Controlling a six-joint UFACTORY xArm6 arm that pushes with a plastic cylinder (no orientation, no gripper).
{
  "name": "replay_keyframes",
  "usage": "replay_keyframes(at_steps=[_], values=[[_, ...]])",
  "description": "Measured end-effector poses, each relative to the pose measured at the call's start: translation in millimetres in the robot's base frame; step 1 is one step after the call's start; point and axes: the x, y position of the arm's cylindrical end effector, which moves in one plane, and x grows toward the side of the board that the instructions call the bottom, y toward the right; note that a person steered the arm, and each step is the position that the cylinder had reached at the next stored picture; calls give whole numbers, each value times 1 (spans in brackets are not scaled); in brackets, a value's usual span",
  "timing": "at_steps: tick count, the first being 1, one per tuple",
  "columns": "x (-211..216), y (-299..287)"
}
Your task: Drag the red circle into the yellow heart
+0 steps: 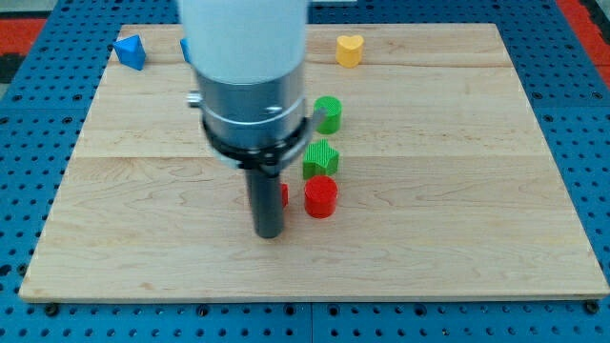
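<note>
In the camera view my tip (270, 232), a bare rod with no jaws to open or close, sits lower centre just left of the red circle (320, 197), so it should swing beneath it and push steadily toward the yellow heart (350, 50) at upper right, skirting the green blocks (321, 158).

Board: pale wooden table top (457, 191) on blue pegboard (29, 143).
Top edge: blue block (130, 51), yellow heart (350, 50).
Middle: two green blocks (328, 113) (320, 158), red circle (320, 197).
My tip (269, 232): left of red circle.
</note>
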Motion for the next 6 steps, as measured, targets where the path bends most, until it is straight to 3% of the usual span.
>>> replay_keyframes(at_steps=[1,2,4,6], values=[[-13,-50],[-25,-34],[-27,84],[-41,125]])
